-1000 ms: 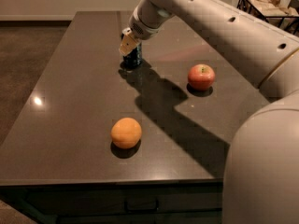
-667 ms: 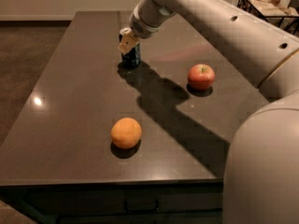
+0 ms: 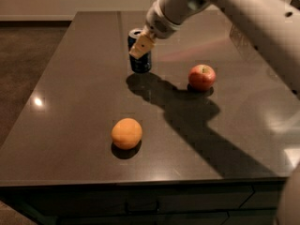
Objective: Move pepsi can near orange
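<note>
The pepsi can is dark blue with a silver top and stands at the far middle of the dark table. My gripper comes down from the upper right and is shut on the can's upper part. One tan finger lies across the can's front; the other is hidden behind it. The orange lies near the table's front edge, well in front of the can and slightly left of it.
A red apple lies to the right of the can. My white arm spans the upper right and casts a broad shadow across the table's right half. The table's left edge drops to a brown floor.
The can and my gripper have shifted a little to the right together. The orange and the apple have not moved.
</note>
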`<state>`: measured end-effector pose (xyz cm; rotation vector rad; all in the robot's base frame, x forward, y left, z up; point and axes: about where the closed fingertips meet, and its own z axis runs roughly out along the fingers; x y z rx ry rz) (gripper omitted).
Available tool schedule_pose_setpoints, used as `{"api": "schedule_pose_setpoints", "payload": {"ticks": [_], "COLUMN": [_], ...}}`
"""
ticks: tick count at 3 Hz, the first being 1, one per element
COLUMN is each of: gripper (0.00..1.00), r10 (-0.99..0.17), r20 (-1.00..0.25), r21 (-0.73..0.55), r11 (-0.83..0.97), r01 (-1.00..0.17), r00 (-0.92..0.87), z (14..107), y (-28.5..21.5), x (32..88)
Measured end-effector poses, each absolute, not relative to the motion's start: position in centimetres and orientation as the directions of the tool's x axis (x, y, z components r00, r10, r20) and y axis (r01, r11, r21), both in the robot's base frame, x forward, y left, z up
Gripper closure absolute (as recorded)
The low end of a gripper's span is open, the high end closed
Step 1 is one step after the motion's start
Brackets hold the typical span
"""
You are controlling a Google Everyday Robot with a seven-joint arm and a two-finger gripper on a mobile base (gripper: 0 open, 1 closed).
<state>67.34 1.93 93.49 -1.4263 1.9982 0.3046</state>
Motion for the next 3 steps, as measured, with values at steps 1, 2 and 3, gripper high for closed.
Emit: {"api": "schedule_pose_setpoints", "payload": {"ticks": [1,2,3], "gripper": [1.00,1.00,0.82], "r10": [-0.782,-0.781,-0.763], "r20": [-0.615,-0.624,-0.642], "r21": [-0.172,-0.157,-0.140], "r11": [0.261,0.142,0.027], "r01": [-0.950,-0.977,-0.990], "r00": [-0.103,-0.013,0.071], "z": [93.8,93.2,92.1], "y": [-0.3,-0.9,-0.4], "x": [62.7,59.0,56.2]}}
